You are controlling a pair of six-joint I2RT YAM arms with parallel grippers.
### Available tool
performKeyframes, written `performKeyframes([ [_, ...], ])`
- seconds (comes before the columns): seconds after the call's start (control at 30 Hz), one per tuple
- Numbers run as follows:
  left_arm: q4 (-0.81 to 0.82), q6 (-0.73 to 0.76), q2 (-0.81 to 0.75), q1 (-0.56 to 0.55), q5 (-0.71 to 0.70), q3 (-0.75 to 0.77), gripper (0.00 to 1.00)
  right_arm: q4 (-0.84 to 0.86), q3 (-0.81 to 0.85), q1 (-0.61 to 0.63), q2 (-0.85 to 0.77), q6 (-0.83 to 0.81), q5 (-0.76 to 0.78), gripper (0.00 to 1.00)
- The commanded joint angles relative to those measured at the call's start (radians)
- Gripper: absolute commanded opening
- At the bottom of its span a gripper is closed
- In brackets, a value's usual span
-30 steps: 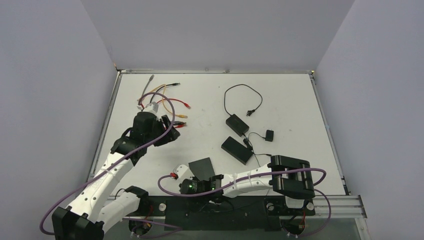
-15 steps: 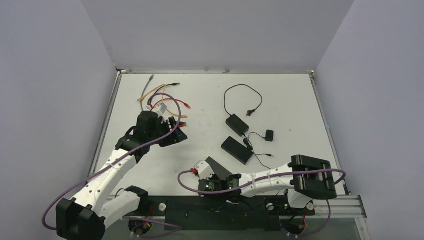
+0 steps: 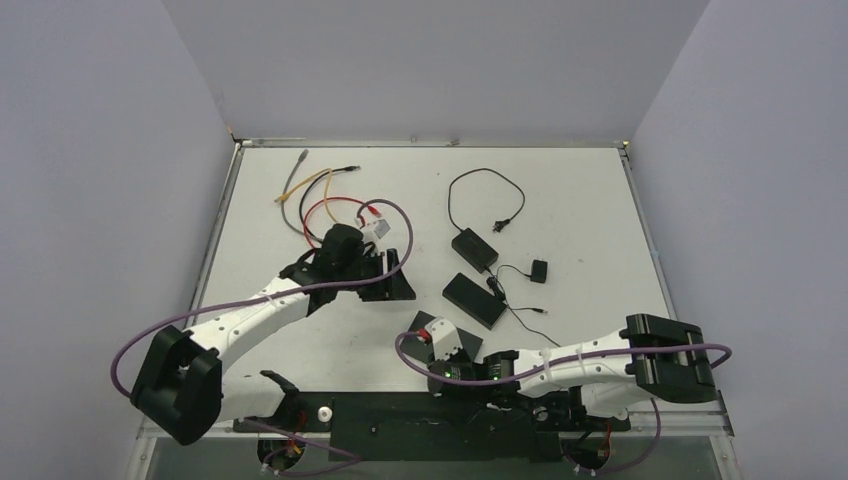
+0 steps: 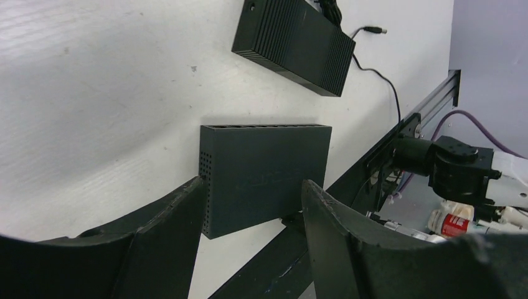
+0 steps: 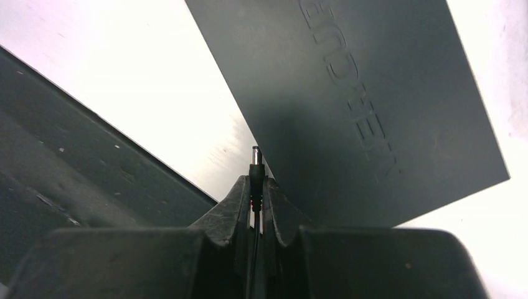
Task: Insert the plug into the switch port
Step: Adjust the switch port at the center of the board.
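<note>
The switch [image 3: 425, 322] is a flat dark box near the table's near edge; much of it shows in the top view. In the left wrist view the switch [image 4: 264, 168] lies flat with a row of ports along its far edge. My left gripper [image 4: 252, 182] is open and empty, hovering near it; in the top view it [image 3: 392, 283] is just left and behind the switch. My right gripper [image 5: 256, 184] is shut on a small barrel plug [image 5: 255, 163], whose tip is beside the switch's edge [image 5: 373, 106]. In the top view the right gripper [image 3: 438, 347] is at the switch's near side.
A ribbed black box [image 3: 474, 299] and a power adapter [image 3: 474, 248] with a looped black cable [image 3: 485, 195] lie right of centre. A small black plug block [image 3: 539, 270] lies nearby. Coloured network cables [image 3: 320, 195] lie at the back left. The black near rail [image 5: 93, 143] runs beside the switch.
My left arm has moved a little right and towards the near edge. My right gripper has slid right along the near edge with the plug.
</note>
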Motion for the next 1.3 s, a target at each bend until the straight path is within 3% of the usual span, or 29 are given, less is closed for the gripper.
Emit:
performKeyframes([
  [0.0, 0.116, 0.013, 0.092, -0.06, 0.019, 0.069, 0.54, 0.009, -0.046, 0.012, -0.045, 0.085, 0.015, 0.0],
  [0.33, 0.318, 0.018, 0.288, -0.085, 0.067, 0.117, 0.54, -0.003, -0.134, 0.069, -0.207, 0.212, 0.005, 0.0],
  [0.63, 0.432, 0.013, 0.455, -0.103, 0.137, 0.175, 0.54, -0.214, -0.167, 0.108, -0.454, 0.352, 0.103, 0.0],
  [0.83, 0.446, 0.029, 0.525, -0.115, 0.162, 0.192, 0.54, -0.399, -0.165, 0.119, -0.553, 0.526, 0.26, 0.0],
  [1.27, 0.387, 0.085, 0.52, -0.119, 0.146, 0.14, 0.5, -0.452, -0.182, 0.063, -0.439, 0.685, 0.343, 0.0],
])
